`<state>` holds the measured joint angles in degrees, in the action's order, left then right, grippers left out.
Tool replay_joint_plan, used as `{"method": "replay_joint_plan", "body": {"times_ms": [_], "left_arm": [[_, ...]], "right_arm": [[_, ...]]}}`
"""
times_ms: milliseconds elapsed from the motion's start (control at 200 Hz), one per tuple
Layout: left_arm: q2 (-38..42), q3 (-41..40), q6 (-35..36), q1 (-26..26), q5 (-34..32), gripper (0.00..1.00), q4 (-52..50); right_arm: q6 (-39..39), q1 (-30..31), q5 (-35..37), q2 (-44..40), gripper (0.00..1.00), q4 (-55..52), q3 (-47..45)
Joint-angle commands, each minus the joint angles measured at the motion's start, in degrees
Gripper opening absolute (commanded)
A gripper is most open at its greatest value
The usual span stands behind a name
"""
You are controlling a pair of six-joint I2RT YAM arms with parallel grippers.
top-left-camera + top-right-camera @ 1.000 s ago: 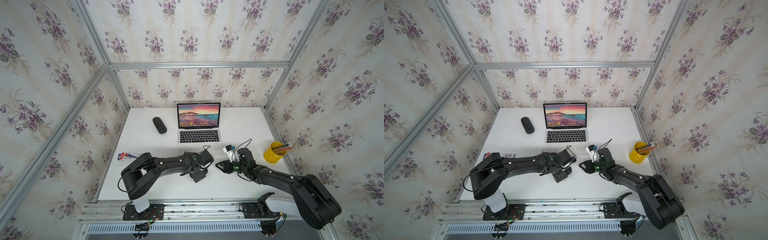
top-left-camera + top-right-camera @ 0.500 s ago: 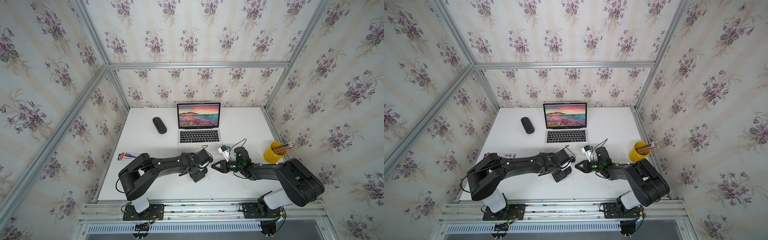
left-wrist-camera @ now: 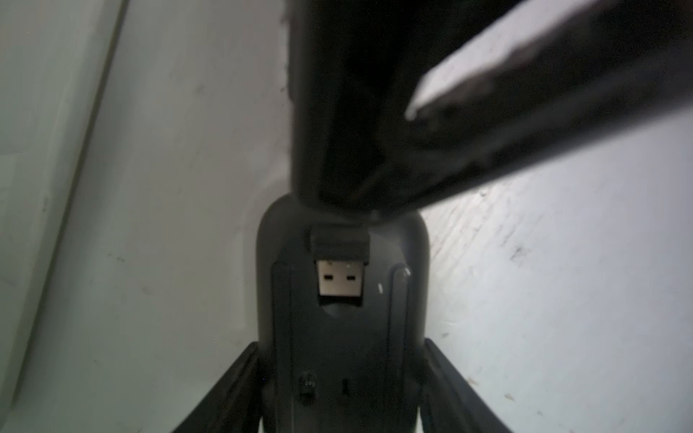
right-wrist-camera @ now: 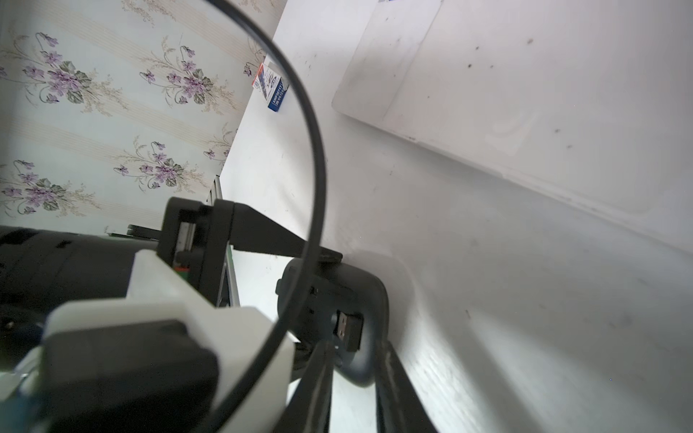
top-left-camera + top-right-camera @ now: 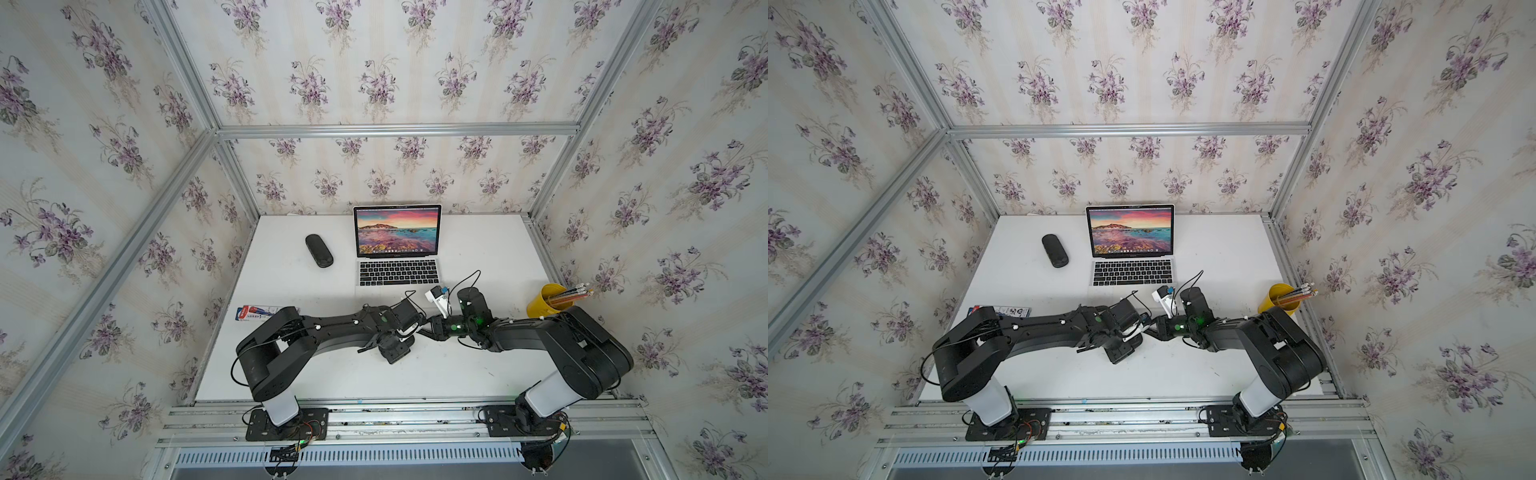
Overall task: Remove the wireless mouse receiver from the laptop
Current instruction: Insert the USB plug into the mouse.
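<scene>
Lying near the left edge of the white table (image 5: 478, 249) in a top view, one small red and blue box (image 5: 259, 312) has its right end hidden by the left arm (image 5: 332, 328). Right of it and higher in the frame lies one long black oval case (image 5: 319, 251). Next is the one laptop (image 5: 397, 245), open in the upper middle, its screen lit with a pink-orange seascape. Below it the two arms meet tip to tip, the right arm (image 5: 523, 332) reaching in from the right. At the far right stands one yellow cup (image 5: 542, 303) of pencils, packed too close to count.

In the left wrist view one dark mouse (image 3: 341, 337) fills the lower middle, underside toward the camera. The left gripper (image 3: 341, 345) grasps it, one finger against each side. The one receiver (image 3: 340, 270) is out of the laptop. It lies in a recess on the mouse's underside, with its silver plug bare. The right gripper (image 3: 337, 221) reaches in from the top of that frame, part open near the receiver's black cap. In the right wrist view the receiver (image 4: 348, 330) shows in the lower middle, between the right gripper's two fingers (image 4: 318, 375).
</scene>
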<state>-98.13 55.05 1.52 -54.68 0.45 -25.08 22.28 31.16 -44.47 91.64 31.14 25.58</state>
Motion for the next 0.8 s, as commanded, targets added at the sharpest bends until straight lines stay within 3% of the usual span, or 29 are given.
{"method": "replay_joint_plan", "body": {"times_ms": [0, 525, 799], "left_arm": [[-0.14, -0.20, 0.85, 0.10, -0.45, 0.63, -0.67], [-0.83, 0.15, 0.83, 0.10, -0.36, 0.63, -0.85], [-0.22, -0.18, 0.59, 0.09, -0.45, 0.63, 0.77]], "right_arm": [[-1.31, 1.83, -1.06, 1.07, 0.25, -0.27, 0.92], [-4.34, 4.57, 1.27, 1.77, 0.24, -4.68, 4.40], [-0.85, 4.10, -4.00, 1.71, 0.23, 3.69, 1.43]]}}
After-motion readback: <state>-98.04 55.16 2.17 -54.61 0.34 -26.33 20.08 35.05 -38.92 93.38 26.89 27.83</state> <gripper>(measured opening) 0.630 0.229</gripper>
